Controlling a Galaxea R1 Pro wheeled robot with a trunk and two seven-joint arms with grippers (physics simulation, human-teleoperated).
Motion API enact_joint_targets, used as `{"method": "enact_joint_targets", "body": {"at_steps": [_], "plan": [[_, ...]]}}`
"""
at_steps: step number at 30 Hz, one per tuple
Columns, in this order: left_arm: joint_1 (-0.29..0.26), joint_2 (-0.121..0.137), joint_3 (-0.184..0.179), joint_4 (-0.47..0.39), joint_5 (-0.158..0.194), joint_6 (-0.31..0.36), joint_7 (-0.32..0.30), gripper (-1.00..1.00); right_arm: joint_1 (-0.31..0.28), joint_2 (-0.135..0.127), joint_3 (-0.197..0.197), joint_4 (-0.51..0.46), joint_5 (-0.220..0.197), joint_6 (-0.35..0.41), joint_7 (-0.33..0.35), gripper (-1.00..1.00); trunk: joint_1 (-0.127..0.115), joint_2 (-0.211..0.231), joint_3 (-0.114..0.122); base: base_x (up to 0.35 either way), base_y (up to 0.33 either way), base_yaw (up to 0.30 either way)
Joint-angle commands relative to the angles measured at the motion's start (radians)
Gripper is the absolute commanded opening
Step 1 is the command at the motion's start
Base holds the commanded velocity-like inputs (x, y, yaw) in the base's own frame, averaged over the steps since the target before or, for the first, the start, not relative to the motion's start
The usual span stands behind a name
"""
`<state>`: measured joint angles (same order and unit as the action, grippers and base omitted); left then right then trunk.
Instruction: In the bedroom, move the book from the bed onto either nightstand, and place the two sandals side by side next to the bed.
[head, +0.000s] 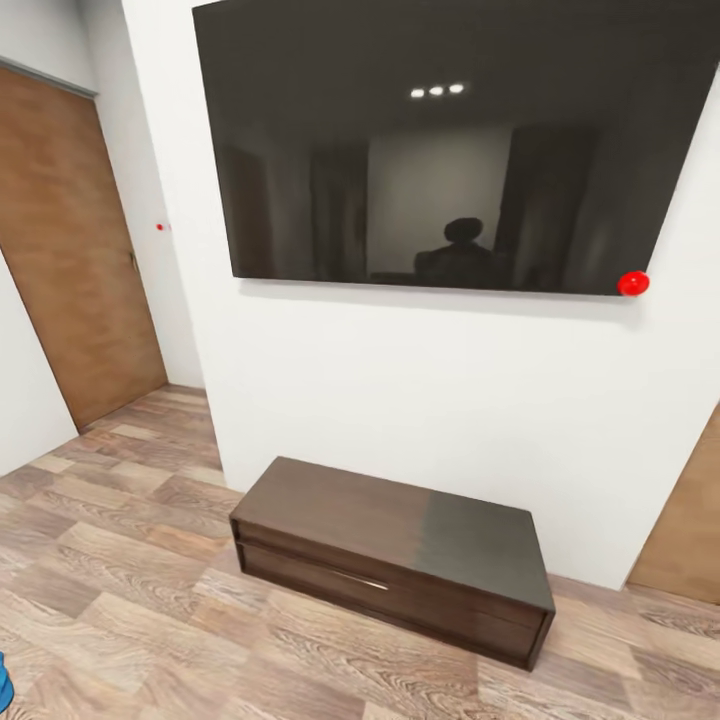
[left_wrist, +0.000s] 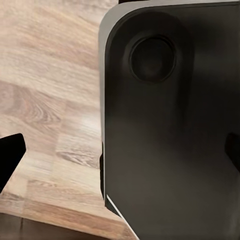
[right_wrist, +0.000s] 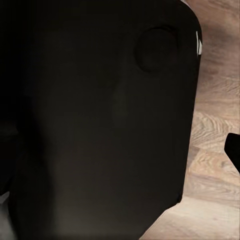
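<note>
One dark bench (head: 395, 555) stood on the plank floor (head: 120, 590) below the wall screen (head: 450, 140) we faced, a blue sliver (head: 4, 682) well left of it; our grippers' state we couldn't tell.

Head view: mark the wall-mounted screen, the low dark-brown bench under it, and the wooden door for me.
wall-mounted screen (head: 450, 140), head view, middle of its dark glass.
low dark-brown bench (head: 400, 525), head view, middle of its top.
wooden door (head: 70, 250), head view, middle of the brown panel at left.
</note>
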<state>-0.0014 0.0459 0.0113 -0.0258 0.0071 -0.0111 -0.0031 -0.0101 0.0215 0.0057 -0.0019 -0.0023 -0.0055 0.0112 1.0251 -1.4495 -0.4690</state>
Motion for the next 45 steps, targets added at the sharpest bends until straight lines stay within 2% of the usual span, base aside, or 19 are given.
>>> {"method": "enact_joint_targets", "body": {"at_steps": [1,45], "plan": [[0.000,0.000,0.001,0.000,0.001,-0.001,0.000,1.00,-0.001,0.000,0.000,0.000,0.000,-0.001,0.001,1.00,0.000,-0.001,-0.001,-0.055,0.244,-0.261],[0.000,0.008,0.001,-0.013,0.001,0.000,-0.001,1.00,-0.001,0.000,-0.001,0.000,-0.002,-0.001,0.001,1.00,0.000,-0.001,-0.001,-0.113,0.273,-0.241]]}}
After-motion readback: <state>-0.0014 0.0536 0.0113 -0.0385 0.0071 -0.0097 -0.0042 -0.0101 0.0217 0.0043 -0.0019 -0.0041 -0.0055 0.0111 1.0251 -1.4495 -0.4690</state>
